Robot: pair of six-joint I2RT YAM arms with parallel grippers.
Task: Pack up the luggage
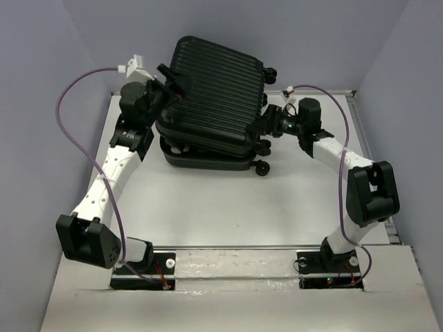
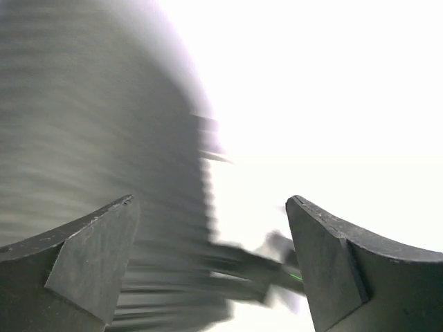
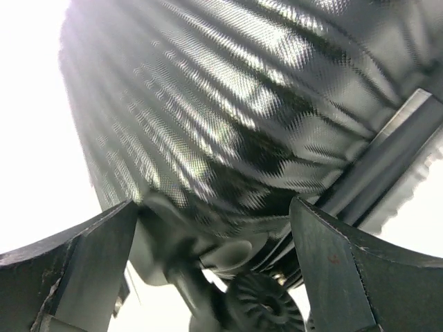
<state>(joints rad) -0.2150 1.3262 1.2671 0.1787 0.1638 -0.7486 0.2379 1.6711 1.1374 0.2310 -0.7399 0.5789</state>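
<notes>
Both arm bases [image 1: 142,270] sit at the near edge of the surface [image 1: 228,207], well short of the luggage [image 1: 214,97].

Overhead view: the luggage lies at the far middle of the surface. Its ribbed upper shell [image 1: 221,83] is tilted and skewed over the lower shell [image 1: 208,159], so the case stands partly ajar. The left claw [image 1: 169,81] is at the luggage's far left corner, against the edge of the upper shell. The right claw [image 1: 268,123] is at the luggage's right side, just beside the caster wheels [image 1: 263,146]. Whether either claw touches the shell cannot be told from this view.

Left wrist view: the fingers [image 2: 90,266] are spread wide and grip nothing. The luggage's ribbed shell, blurred, fills the space beyond one finger.

Right wrist view: the fingers [image 3: 83,270] are likewise spread wide. The luggage's textured, ribbed shell looms just beyond them, with its lower corner and one of the caster wheels in line with the gap. The fingers are not clamped on it. Contact between finger and shell cannot be confirmed.
</notes>
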